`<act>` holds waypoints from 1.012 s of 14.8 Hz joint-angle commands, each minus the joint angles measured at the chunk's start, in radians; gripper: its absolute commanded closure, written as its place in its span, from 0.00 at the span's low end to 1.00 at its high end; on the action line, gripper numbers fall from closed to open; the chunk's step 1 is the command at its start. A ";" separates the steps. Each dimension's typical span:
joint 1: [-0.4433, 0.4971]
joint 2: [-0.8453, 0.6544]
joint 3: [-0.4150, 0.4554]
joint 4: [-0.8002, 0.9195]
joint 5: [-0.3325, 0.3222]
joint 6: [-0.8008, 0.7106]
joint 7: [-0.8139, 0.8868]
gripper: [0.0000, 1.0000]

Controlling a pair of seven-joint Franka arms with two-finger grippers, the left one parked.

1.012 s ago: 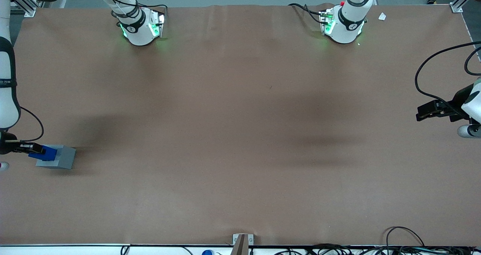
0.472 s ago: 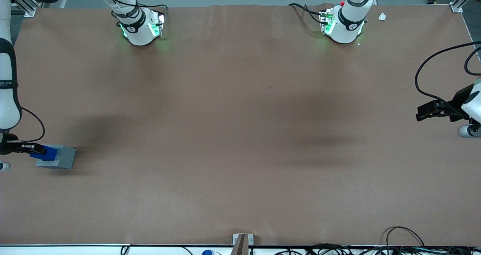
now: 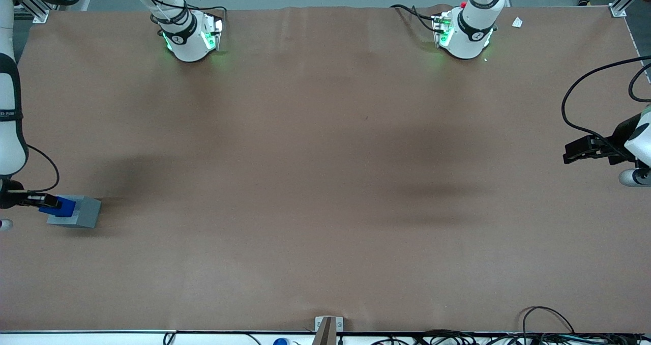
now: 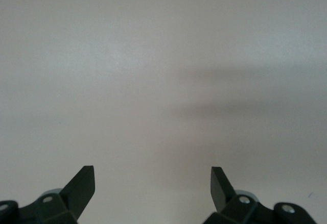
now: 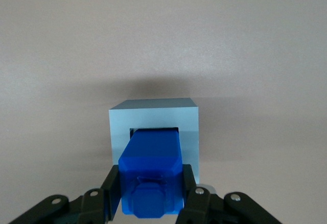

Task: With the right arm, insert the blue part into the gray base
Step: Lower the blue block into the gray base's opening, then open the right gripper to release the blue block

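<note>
The gray base rests on the brown table at the working arm's end. The blue part stands over the base's square recess, its lower end reaching into the opening. My right gripper is shut on the blue part, one black finger pressed against each side of it. The right arm comes down from above that edge of the table.
Two white arm pedestals with green lights stand farthest from the front camera. Cables lie along the table's near edge, beside a small metal bracket.
The gripper with the blue part has shifted only slightly over the base; the gray base has nudged a little toward the working arm's edge.
</note>
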 commanded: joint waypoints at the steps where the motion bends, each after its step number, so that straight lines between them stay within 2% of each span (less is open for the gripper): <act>1: -0.021 0.015 0.019 0.022 0.004 0.000 -0.007 0.77; 3: -0.018 0.015 0.020 0.022 0.004 0.000 -0.005 0.70; 4: -0.019 0.015 0.020 0.022 0.006 -0.002 -0.005 0.60; 5: -0.018 0.014 0.022 0.022 0.006 -0.004 -0.005 0.39; 6: -0.015 0.012 0.022 0.022 0.009 -0.005 -0.005 0.13; 7: -0.008 0.006 0.022 0.022 0.012 -0.007 -0.005 0.00; 11: 0.040 -0.084 0.031 0.017 0.010 -0.019 -0.007 0.00; 15: 0.091 -0.216 0.056 0.005 0.016 -0.151 -0.002 0.00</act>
